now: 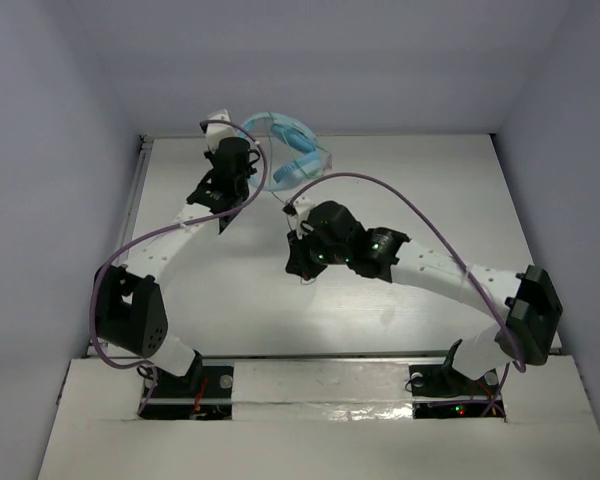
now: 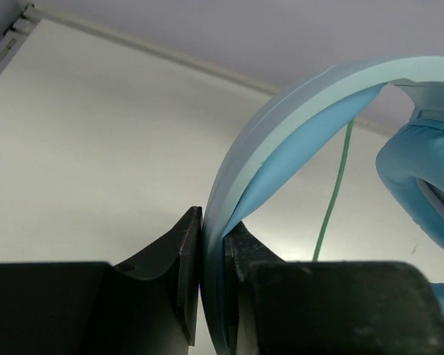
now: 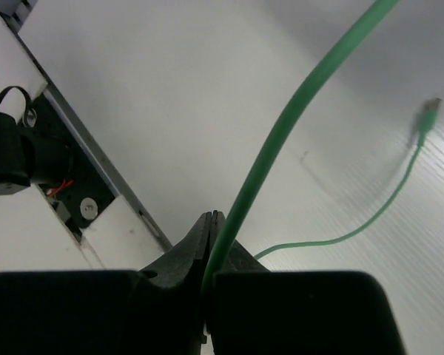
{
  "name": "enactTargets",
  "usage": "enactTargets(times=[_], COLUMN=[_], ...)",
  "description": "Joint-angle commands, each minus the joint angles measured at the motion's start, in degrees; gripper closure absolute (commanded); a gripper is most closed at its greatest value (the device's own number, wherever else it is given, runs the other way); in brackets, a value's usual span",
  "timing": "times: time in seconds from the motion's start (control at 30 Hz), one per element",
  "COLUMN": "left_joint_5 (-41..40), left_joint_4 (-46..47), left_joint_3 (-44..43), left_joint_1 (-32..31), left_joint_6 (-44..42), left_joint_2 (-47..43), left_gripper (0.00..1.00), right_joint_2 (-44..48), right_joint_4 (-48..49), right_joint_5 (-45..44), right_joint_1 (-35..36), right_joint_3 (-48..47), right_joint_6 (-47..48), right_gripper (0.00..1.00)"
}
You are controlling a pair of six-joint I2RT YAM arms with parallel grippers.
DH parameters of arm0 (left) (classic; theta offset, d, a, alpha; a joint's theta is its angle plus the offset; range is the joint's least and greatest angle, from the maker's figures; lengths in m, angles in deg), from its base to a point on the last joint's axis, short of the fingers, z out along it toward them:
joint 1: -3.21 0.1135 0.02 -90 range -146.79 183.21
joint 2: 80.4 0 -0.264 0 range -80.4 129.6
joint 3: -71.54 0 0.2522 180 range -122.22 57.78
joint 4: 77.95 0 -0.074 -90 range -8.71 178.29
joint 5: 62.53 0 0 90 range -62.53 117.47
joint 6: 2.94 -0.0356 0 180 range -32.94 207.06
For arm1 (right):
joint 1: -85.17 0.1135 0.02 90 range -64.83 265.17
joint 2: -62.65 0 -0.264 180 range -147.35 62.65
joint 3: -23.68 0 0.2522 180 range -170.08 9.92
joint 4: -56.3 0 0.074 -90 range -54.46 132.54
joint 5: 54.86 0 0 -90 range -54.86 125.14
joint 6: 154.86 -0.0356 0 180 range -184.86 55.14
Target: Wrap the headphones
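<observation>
**Both grips on, cable run is the weak point**

Left gripper (image 2: 213,223): clenched on the headband (image 2: 296,96) of the headphones (image 1: 292,146), one finger on each face, and the band sits deep between them. The headphones look held off the table (image 1: 400,320), at its far side. One ear cup (image 2: 422,177) hangs to the right of the grip point.

Right gripper (image 3: 212,220): pinched on the green cable (image 3: 303,103), just near-side of the headphones. Beyond the pinch a loose tail curls out to the plug (image 3: 429,111), which is blurred.

Likely risks:
- The cable is thin and smooth, so it could slide through the right jaws under any pull, and the loop would go slack.
- Too much tension toward the headphones could twist the headband out of the left grip.
- The free tail and plug could drag or snag while wrapping.
- The purple arm cable (image 1: 263,170) runs right beside the headphones and could get caught in a wrap.

Writing: no brand, label or text legible on the headphones or anything beside them.
</observation>
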State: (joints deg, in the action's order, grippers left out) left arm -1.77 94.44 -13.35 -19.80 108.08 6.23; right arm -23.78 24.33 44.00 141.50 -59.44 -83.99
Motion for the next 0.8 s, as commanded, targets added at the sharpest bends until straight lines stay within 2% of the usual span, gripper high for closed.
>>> enactTargets(times=[0.0,0.07,0.1,0.2,0.33,0.43,0.5,0.63,0.77], left_joint_5=[-6.5,-7.7,-9.4,-8.4,-8.0,-8.8,-6.5,-3.4,-2.1], left_joint_4=[8.0,6.8,6.9,5.6,1.4,-1.1,-1.5,-5.1,-8.8], left_joint_3=[1.3,3.4,4.2,6.7,7.8,9.1,10.1,11.0,10.8], left_joint_1=[-3.3,-4.6,-5.3,-6.6,-10.0,-13.1,-14.4,-15.8,-16.3], left_joint_6=[-0.6,-0.7,-1.3,-2.3,-3.9,-5.1,-5.5,-6.2,-7.4], left_joint_2=[-2.3,-2.2,-2.3,-3.7,-5.0,-6.4,-7.6,-11.3,-14.5], left_gripper=[1.0,1.0,1.0,1.0,1.0,1.0,1.0,1.0,1.0], right_joint_2=[3.7,4.3,4.5,3.9,2.1,-0.9,-4.4,-8.0,-10.2], right_joint_4=[-16.7,-20.5,-23.4,-27.4,-28.7,-31.3,-34.2,-33.6,-32.0], right_joint_5=[-5.3,-7.8,-12.3,-19.1,-22.0,-27.0,-32.4,-37.0,-42.0], right_joint_1=[-0.2,-0.2,-0.2,-0.2,-0.2,-0.2,-0.2,-2.3,-3.8], right_joint_3=[-8.8,-13.8,-15.1,-19.1,-24.6,-30.1,-33.2,-39.0,-40.7], right_joint_6=[4.3,6.1,7.3,9.1,12.2,14.6,15.9,17.5,18.4], right_gripper=[1.0,1.0,1.0,1.0,1.0,1.0,1.0,1.0,1.0])
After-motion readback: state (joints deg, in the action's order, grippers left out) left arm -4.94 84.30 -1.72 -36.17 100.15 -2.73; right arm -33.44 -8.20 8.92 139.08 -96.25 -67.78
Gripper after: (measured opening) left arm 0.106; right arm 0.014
